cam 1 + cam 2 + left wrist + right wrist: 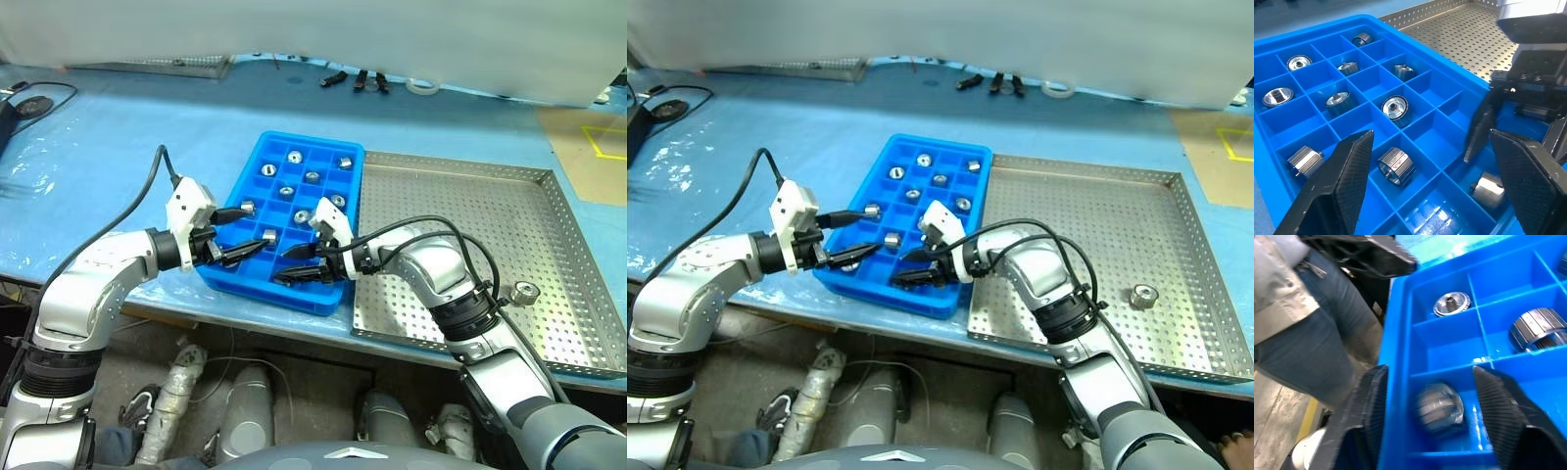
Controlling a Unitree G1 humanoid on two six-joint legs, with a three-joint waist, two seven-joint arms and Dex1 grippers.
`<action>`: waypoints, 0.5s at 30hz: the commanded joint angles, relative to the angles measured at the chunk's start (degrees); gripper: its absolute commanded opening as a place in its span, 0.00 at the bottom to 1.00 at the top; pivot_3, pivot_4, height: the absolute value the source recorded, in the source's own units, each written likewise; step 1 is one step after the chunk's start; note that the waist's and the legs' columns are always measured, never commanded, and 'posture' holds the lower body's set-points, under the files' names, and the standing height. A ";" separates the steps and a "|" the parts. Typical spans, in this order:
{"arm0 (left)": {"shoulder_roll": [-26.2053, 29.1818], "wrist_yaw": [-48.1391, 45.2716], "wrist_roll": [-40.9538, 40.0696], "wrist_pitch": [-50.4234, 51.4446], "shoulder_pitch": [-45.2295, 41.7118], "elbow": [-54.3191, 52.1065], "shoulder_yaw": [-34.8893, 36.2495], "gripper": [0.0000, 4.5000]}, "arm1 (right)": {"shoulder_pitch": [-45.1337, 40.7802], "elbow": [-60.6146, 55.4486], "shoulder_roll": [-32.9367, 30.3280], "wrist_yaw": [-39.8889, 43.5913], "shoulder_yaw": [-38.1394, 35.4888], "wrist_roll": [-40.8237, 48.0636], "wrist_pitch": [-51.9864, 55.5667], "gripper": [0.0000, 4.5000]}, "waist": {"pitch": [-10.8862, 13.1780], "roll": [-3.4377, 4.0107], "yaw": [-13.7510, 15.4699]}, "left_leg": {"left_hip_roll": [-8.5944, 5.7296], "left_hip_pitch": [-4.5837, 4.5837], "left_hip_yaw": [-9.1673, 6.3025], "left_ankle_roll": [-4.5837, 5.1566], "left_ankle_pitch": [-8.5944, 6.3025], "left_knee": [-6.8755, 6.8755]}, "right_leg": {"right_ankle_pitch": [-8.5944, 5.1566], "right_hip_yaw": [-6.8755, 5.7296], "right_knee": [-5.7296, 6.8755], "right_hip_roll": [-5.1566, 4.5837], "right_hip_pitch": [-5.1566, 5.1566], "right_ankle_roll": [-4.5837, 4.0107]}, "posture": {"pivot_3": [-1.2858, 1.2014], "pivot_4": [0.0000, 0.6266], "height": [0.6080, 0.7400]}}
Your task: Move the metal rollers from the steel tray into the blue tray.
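Rollers sit one per compartment in the blue tray [257,157] at the centre of the frame, so we fill the grid cell by cell. Our right gripper [295,266] hangs over the tray's near row with fingers spread and a roller [1439,407] lying loose between them, which we judge just released. Our left gripper [238,235] waits beside it, fingers apart, empty. One roller [526,291] remains at lower right on the steel tray [460,206].
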 commanded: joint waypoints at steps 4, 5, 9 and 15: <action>-2.57 -1.45 0.86 -3.96 -6.42 4.30 -4.13 0.88 | -1.70 -5.49 -4.90 -2.45 -4.59 -0.56 -1.67 0.63 | 0.00 -0.01 0.04 | -0.04 0.00 0.00 -0.08 0.05 0.00 | 0.00 0.03 0.10 0.00 -0.03 0.01 | 0.55 0.24 1.00; -3.88 -1.61 1.25 -4.67 -8.13 5.96 -5.37 0.88 | -1.53 -6.83 -6.22 -3.64 -6.65 -0.57 -1.75 0.63 | 0.00 -0.02 0.07 | -0.10 -0.01 0.00 -0.09 0.06 0.00 | 0.00 0.03 0.12 0.00 -0.02 0.01 | 0.54 0.24 1.00; -9.14 -2.75 1.30 -5.88 -14.38 11.75 -8.86 0.88 | 0.98 -12.05 -10.59 -8.82 -14.54 -0.40 -0.77 0.63 | -0.02 -0.07 -0.16 | -0.12 0.00 0.05 -0.19 0.13 0.10 | 0.02 0.10 0.16 0.00 -0.01 0.04 | 0.50 0.24 1.00; -15.80 -6.86 4.70 -11.39 -21.15 21.17 -14.85 0.88 | 9.70 -22.67 -17.37 -13.47 -23.90 1.26 4.22 0.63 | -0.04 -0.09 -1.87 | -0.08 -0.01 0.09 -0.10 0.10 0.16 | 0.01 0.13 0.04 0.07 0.03 0.06 | 0.45 0.24 1.00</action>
